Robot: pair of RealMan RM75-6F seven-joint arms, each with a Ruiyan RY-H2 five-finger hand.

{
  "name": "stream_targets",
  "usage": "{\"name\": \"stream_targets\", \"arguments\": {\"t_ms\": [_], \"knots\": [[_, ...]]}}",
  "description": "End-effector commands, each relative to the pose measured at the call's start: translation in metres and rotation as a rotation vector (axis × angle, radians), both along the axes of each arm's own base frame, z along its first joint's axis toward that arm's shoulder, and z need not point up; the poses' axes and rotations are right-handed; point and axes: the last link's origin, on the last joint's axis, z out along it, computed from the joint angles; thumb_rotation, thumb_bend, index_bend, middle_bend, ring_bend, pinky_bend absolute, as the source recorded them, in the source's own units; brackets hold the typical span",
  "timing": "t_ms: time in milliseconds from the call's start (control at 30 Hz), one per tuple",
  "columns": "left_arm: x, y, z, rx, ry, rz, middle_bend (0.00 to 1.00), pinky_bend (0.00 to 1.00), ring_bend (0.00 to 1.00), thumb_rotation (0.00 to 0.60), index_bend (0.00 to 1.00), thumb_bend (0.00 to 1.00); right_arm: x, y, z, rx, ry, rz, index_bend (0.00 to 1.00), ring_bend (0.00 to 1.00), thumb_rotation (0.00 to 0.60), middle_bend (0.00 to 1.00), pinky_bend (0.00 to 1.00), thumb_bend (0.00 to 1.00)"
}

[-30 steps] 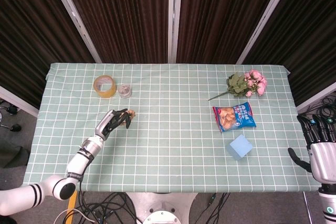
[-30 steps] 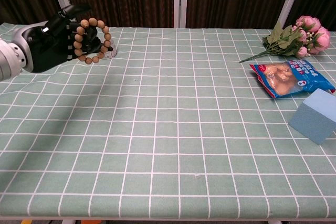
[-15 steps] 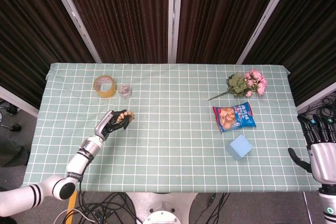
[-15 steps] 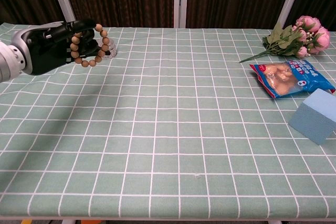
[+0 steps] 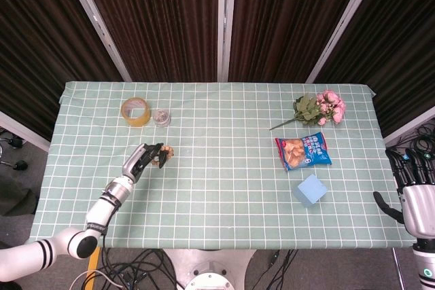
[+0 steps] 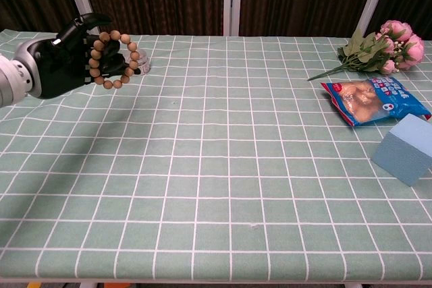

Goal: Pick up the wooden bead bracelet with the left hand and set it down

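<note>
A wooden bead bracelet [image 6: 113, 59] of round tan beads hung as an open ring in the grasp of the left hand [image 6: 67, 62], raised above the desk [image 6: 216, 166] near its left side. In the chest view the ring stood nearly upright in front of the dark palm, with the fingers [image 6: 84, 26] curling over its top and the beads draped across the fingertips. From the head view the bracelet [image 5: 165, 153] showed only as a small tan cluster at the tip of the left hand [image 5: 145, 159], whose silver forearm reached in from the lower left corner.

The desk was covered by a pale green cloth with a white grid. Behind the bracelet, toward the far left, lay a roll of yellow tape [image 5: 135, 111] and just beside it a small round clear container [image 5: 161, 117]. On the right half of the desk lay a bouquet of pink flowers [image 6: 380, 48] with green leaves, then nearer the front a blue snack bag [image 6: 373, 101], and nearer still a light blue block [image 6: 403, 149], each apart from the others.

The right hand [image 5: 413, 188] rested off the right edge of the desk, well away from everything, its fingers spread and grasping nothing.
</note>
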Motion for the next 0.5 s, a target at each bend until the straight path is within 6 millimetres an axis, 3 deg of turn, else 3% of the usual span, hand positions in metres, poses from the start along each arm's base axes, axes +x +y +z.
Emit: {"name": "stream_targets", "arguments": {"t_ms": [33,500], "knots": [[-0.0006,0.0001,-0.0001,0.006,0.005,0.0,0.78,0.02,0.35,0.198,0.75,0.47,-0.0001,0.0002,0.0002,-0.001,-0.001,0.0,0.0,0.0,0.6,0.15,0.0,0.15],[-0.0015,-0.0008,-0.0011,0.008,0.007,0.009,0.78,0.03,0.36,0.219,0.75,0.57,0.0005,0.0008,0.0013,-0.007,-0.004,0.008,0.0,0.0,0.6,0.15,0.0,0.15]]}}
